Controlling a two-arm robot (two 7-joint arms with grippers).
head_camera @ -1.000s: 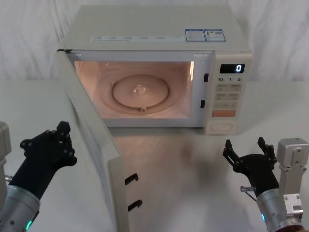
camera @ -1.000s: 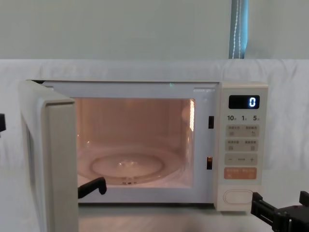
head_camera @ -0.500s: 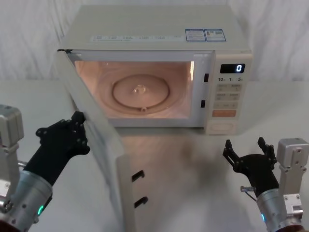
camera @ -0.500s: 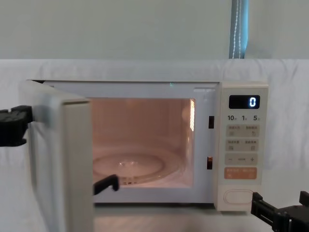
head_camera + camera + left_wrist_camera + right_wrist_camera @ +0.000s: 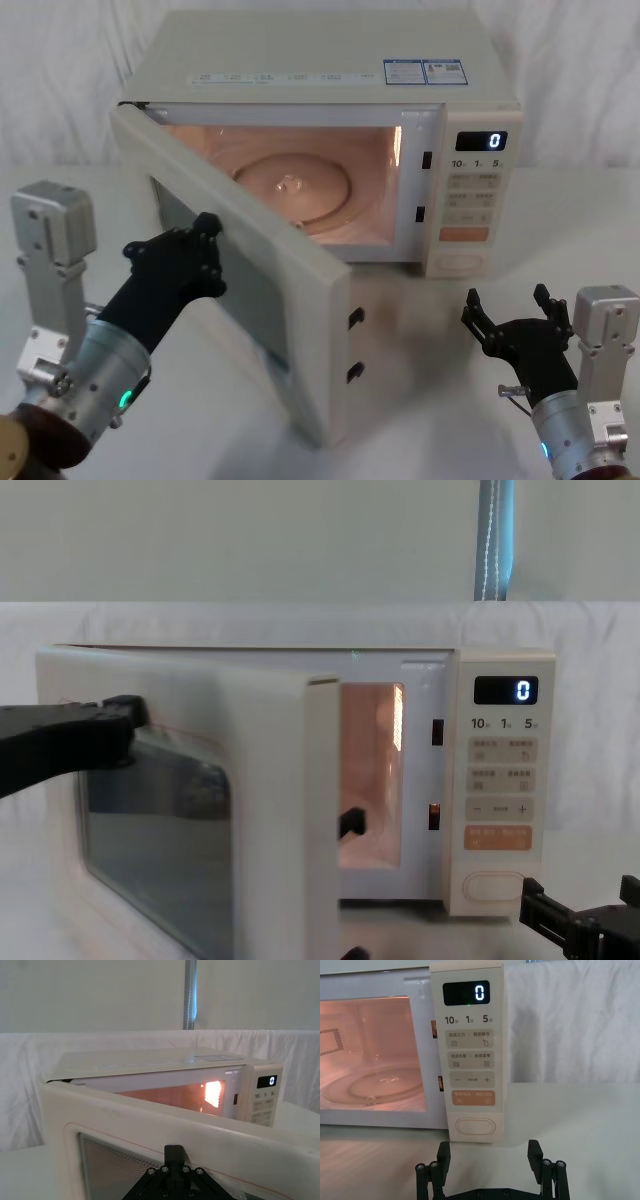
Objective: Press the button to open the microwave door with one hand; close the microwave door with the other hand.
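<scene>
Opening is done, so you're on the closing half. Your left end effector (image 5: 205, 240), left of centre in the head view, touches the microwave door (image 5: 250, 300); I can't tell its fingers. The door's roughly half shut, cavity lit. Your right end effector (image 5: 510, 310) idles spread wide, lower right, below the button (image 5: 476, 1126).

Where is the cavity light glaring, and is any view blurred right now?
Head view: cavity lamp glows orange inside the microwave, brightest along its right wall. Left wrist view: a bright hotspot above the microwave door. Chest view: left tool dark and soft-edged against the door.
</scene>
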